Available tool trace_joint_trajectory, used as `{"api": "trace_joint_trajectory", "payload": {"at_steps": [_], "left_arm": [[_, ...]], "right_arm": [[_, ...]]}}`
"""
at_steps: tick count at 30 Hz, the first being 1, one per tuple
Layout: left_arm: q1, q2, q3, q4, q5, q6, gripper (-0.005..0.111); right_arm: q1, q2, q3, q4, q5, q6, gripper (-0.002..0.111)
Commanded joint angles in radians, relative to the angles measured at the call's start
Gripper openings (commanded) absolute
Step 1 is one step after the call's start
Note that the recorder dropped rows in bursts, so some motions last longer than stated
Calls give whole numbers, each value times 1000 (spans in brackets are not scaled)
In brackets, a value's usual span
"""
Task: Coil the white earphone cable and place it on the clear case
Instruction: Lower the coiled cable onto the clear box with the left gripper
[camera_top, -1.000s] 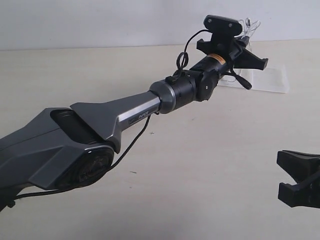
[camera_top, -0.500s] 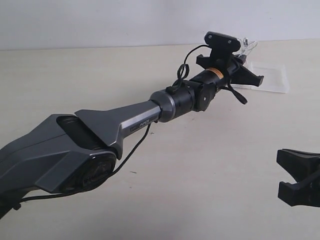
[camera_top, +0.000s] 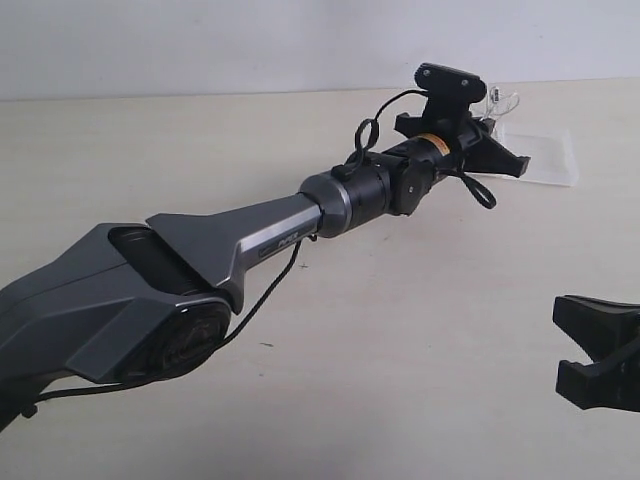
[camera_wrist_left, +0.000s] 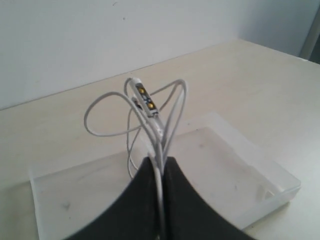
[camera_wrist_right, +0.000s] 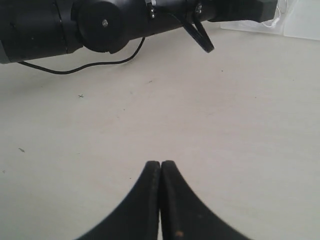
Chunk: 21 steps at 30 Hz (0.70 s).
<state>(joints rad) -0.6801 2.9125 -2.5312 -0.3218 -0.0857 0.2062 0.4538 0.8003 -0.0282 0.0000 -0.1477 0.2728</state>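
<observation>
Only the left wrist view shows the grip. There the left hand (camera_wrist_left: 160, 165) is pressed together on the white earphone cable (camera_wrist_left: 160, 150), pinching several strands. The loops and the inline remote (camera_wrist_left: 146, 99) stand up past the fingertips, over the clear case (camera_wrist_left: 272, 175). Whether any loop touches the case floor cannot be told. In the exterior view the gripper's own body hides that pinch. A bit of white wire shows at the upper right, above the case lying on the counter (camera_top: 200, 130). The right hand (camera_wrist_right: 160, 172), at the exterior view's lower right, is pressed together on nothing.
</observation>
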Motion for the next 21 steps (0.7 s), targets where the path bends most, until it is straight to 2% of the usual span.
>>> {"api": "trace_joint_trajectory", "payload": {"at_steps": [1,10,21], "left_arm": [[-5,-30,-7,-6,31,-8,0],[-5,-32,-7,-6,19,-5,0],[32,-6,-7,-6,-29,-65,0]], "right_arm": [[0,-7,2,0,-17,1,0],[0,-7,2,0,-17,1,0],[0,-7,2,0,-19,1,0]]}}
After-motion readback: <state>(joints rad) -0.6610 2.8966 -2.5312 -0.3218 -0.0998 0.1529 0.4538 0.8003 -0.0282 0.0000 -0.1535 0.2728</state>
